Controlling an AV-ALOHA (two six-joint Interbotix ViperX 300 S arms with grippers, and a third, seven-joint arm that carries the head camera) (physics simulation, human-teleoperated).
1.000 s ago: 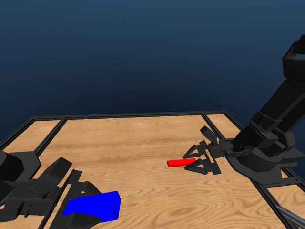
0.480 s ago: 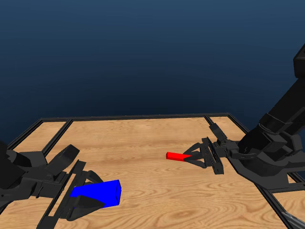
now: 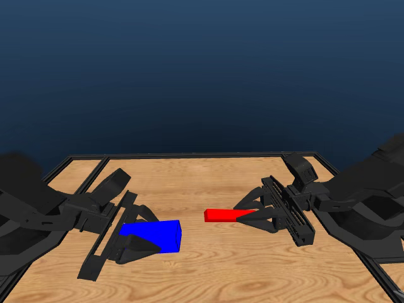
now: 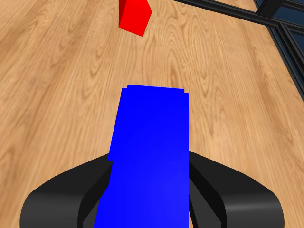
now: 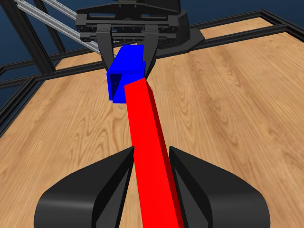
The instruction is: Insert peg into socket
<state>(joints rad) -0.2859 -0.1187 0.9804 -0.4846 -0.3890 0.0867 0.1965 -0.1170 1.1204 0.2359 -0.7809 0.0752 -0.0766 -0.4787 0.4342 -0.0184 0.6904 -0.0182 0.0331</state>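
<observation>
With both sets of fingers already clamped on their parts, this looks like the alignment stage before insertion. Right gripper (image 3: 247,216): jaws narrow, closed on the rear part of the peg (image 3: 221,215), so most of the red bar projects free ahead of the fingertips. That grip leaves the leading end clear to enter a hole. Left gripper (image 3: 136,240): jaws pinched on the flanks of the socket (image 3: 154,233), again toward its rear, leaving the end that faces the peg uncovered.

From the right wrist camera, the peg (image 5: 149,142) runs straight out between the jaws toward the socket (image 5: 124,71), whose dark hollow end faces back along it. The peg tip overlaps that opening in the picture, slightly off to one side; judged not yet inside. The head view confirms a clear gap of table (image 3: 208,183) between peg tip and socket face.

Left wrist camera: socket (image 4: 149,152) fills the space between the jaws, peg end (image 4: 135,16) visible beyond it, apart.

Both parts appear lifted off the wood and held roughly level, end to end. Next need, in my judgement: small lateral correction, then close the gap along the peg's axis. Risk: tip catching the socket rim.
</observation>
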